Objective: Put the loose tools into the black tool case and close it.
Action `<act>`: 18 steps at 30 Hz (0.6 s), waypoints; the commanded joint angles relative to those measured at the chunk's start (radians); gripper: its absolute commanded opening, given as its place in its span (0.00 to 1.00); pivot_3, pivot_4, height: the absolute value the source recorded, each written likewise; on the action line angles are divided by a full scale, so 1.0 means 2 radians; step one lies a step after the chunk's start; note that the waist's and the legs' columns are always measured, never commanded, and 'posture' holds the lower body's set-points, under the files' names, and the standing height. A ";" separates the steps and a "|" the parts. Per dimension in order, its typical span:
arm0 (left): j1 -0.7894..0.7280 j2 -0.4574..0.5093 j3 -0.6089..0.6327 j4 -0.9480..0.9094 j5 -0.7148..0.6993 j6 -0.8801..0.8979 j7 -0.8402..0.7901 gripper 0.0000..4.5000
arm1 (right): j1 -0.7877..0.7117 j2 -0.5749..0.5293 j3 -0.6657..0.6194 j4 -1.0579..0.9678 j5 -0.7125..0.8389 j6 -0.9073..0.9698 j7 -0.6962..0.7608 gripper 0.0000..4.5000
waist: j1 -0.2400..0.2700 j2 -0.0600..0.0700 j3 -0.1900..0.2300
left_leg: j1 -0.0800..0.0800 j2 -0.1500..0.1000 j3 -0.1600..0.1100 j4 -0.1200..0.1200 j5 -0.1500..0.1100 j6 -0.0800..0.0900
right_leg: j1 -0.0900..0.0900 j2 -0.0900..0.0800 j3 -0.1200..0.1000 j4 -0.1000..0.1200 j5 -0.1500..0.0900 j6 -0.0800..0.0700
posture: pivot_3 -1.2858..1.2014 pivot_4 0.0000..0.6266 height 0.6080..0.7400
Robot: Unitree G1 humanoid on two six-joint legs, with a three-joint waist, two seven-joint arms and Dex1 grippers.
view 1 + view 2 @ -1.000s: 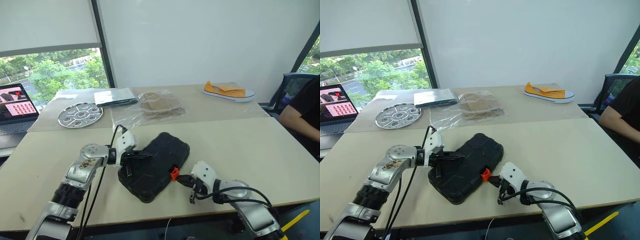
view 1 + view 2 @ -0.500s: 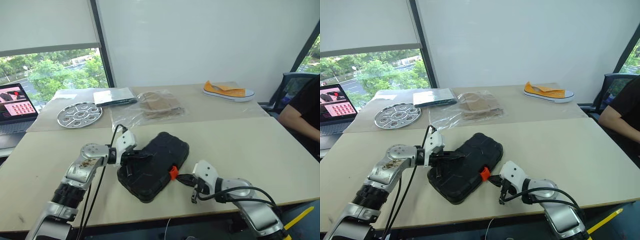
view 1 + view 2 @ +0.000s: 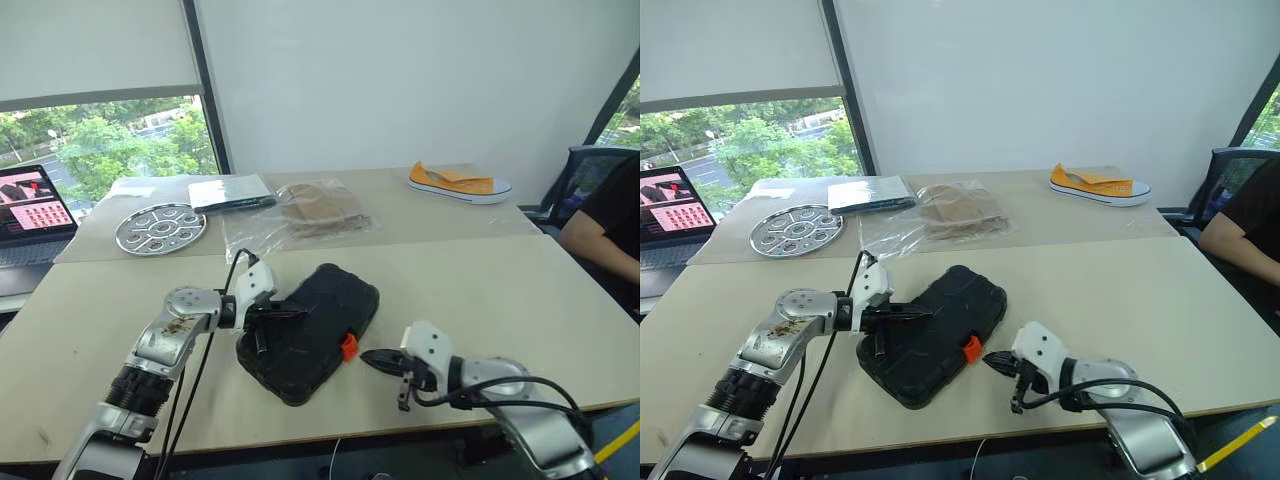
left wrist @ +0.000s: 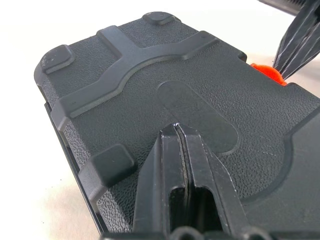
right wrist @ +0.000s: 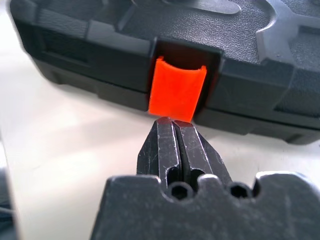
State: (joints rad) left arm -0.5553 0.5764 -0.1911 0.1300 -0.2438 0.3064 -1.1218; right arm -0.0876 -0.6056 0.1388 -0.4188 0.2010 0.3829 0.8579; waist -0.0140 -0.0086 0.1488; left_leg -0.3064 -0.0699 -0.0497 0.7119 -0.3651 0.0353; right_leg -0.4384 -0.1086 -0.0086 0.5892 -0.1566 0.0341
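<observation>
A: Black tool case [image 3: 308, 331] lying shut, mid-table, angled, near the front edge; orange latch [image 3: 348, 347] on the right long side
B: Left gripper [image 3: 296, 314] pinched together, resting on the lid. Right gripper [image 3: 369, 357] also together, just short of the latch, the case beyond

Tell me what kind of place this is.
Probably an office or lab workroom: light worktables pushed together, an open laptop by a big window with a roller blind, and an office chair at the right edge, where a person sits.
</observation>
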 commanded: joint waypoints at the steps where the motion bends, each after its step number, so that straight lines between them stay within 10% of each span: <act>1: 0.021 0.004 -0.027 0.018 0.022 0.021 -0.005 0.01 | -0.004 -0.003 -0.013 -0.029 0.017 0.004 -0.001 0.00 | 0.000 0.000 0.000 | 0.000 0.000 0.000 0.000 0.000 0.000 | 0.000 0.000 0.000 0.000 0.000 0.000 | 0.52 0.24 1.00; 18: 0.020 0.008 -0.023 0.018 0.022 0.022 -0.001 0.01 | -0.068 0.032 0.047 0.057 -0.014 -0.030 -0.005 0.00 | -0.001 0.000 0.000 | 0.000 0.000 0.000 0.000 0.000 0.000 | 0.000 0.000 0.000 -0.001 0.000 0.000 | 0.52 0.24 1.00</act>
State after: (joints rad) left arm -0.5551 0.5808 -0.1915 0.1285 -0.2436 0.3073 -1.1212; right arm -0.1883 -0.5638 0.2300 -0.2858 0.1687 0.3665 0.8515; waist -0.0151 -0.0087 0.1488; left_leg -0.3065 -0.0697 -0.0500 0.7111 -0.3650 0.0351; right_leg -0.4384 -0.1085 -0.0093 0.5881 -0.1566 0.0341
